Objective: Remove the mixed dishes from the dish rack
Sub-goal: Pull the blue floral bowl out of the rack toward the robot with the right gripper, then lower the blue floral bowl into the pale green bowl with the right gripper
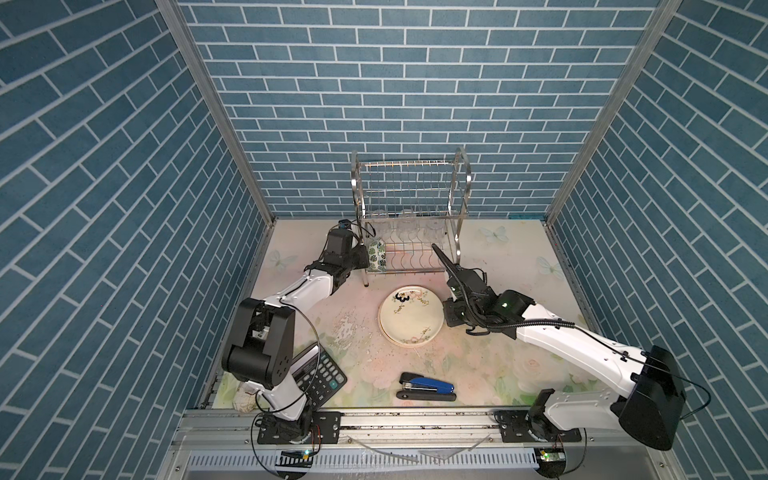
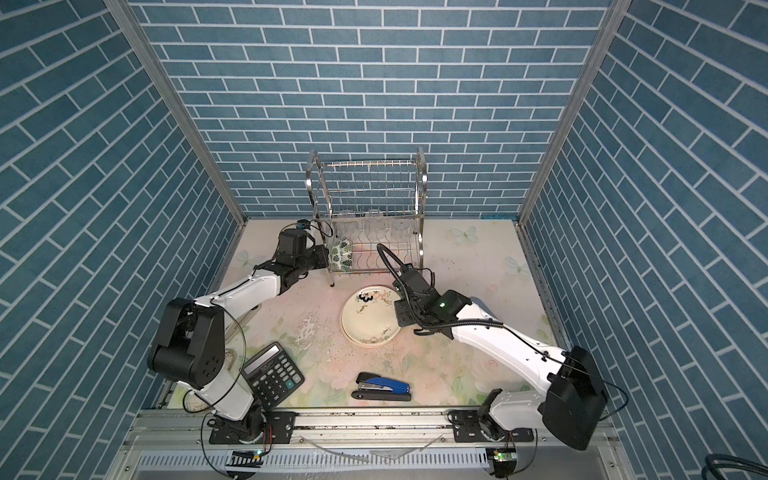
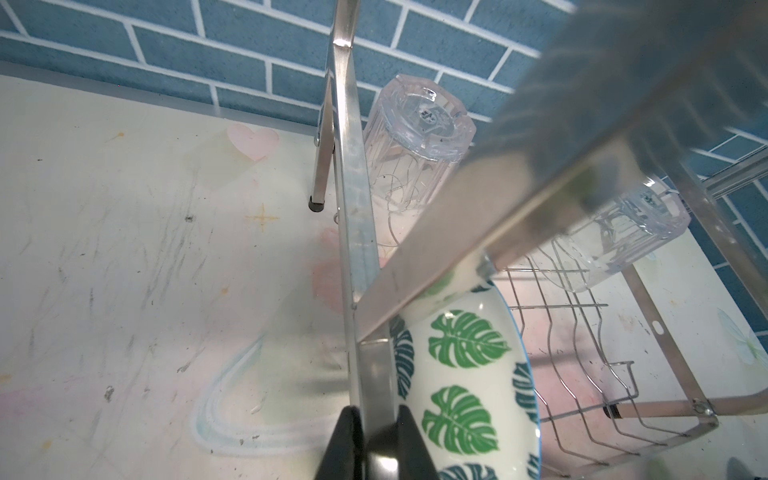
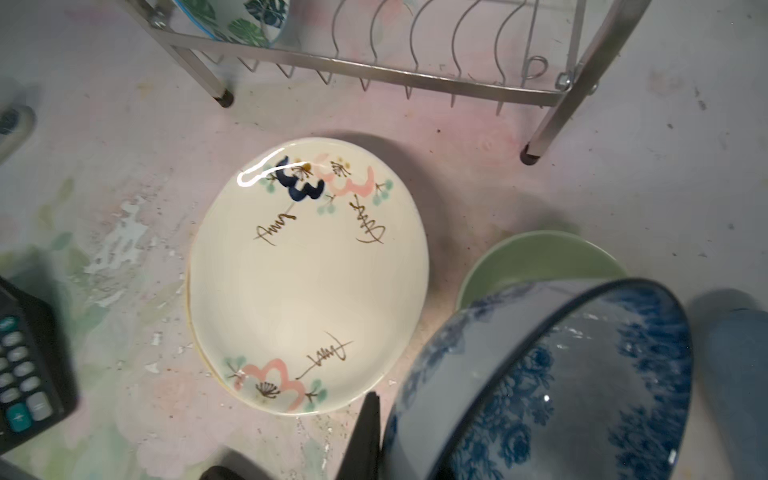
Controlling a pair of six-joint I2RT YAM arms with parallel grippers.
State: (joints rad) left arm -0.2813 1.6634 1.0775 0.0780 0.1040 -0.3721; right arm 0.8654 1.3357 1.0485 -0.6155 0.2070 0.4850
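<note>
Top views look down; wrist views closely share the dish rack.

We are counting one dish rack at twelve o'clock on the table. In it we are finding three clear tumblers. We are counting three bowls in all: one green-leaf bowl, one blue-patterned bowl and one pale green bowl. We are seeing one cream floral plate topping a stack, with at least one more rim beneath; the full number we cannot tell. We are counting one calculator at eight o'clock and one stapler at six.
</note>
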